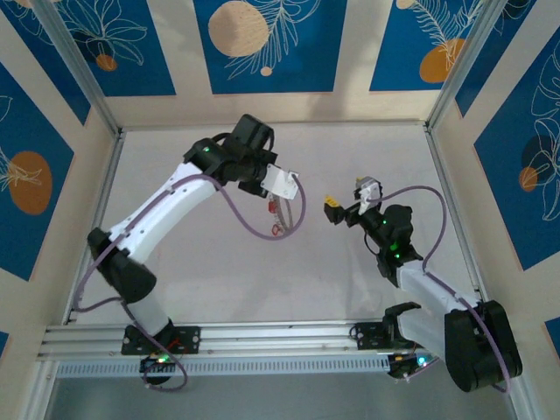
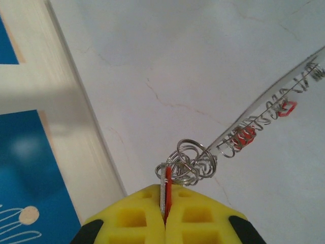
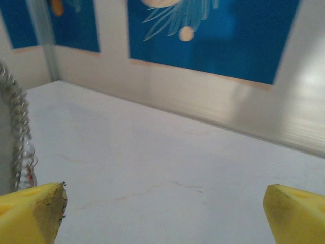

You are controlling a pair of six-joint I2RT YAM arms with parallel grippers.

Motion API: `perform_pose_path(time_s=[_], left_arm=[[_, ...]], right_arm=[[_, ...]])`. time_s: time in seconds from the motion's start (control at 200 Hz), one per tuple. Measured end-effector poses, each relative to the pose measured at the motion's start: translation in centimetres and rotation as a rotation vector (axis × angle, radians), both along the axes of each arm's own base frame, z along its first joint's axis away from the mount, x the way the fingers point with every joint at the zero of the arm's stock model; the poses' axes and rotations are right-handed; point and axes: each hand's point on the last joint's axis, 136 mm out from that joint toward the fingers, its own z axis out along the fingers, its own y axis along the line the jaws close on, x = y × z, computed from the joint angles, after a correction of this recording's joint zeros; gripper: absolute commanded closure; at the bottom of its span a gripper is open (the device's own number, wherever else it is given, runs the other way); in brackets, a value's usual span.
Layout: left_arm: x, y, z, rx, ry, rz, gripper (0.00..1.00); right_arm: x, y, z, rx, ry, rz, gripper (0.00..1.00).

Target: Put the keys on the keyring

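Left gripper (image 2: 165,206) is holding its jaws clamped on a red-tagged key (image 2: 165,182) above mid-table. Keyring (image 2: 264,96) is hanging from the small rings at that key, with more keys (image 2: 246,136) dangling along it. Right gripper (image 3: 162,213) is standing to the right of the hoop, jaws wide apart and empty.

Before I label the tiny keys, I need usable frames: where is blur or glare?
Left wrist: small silvery red-tagged keys soften toward the far end. Right wrist: thin silvery hoop blurred, glare on the pale wall. Top external: evenly lit, keys tiny.
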Motion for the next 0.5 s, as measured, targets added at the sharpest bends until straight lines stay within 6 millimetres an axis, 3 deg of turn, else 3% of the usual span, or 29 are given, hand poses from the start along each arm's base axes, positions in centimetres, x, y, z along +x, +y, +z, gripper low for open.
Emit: perform_pose_path(time_s=[0.15,0.285,0.5], left_arm=[[2.6,-2.8,-1.7,-0.003,0.035,0.003,1.00],[4.4,-5.2,-3.9,-0.015,0.077,0.003,1.00],[6.0,-6.1,-6.7,-0.022,0.139,0.033,1.00]], right_arm=[[0.4,-2.4,0.8,0.038,-0.006,-0.094,0.01],[0.6,-3.3,1.0,0.055,-0.003,-0.132,0.01],[0.5,-3.5,1.0,0.061,0.004,-0.139,0.01]])
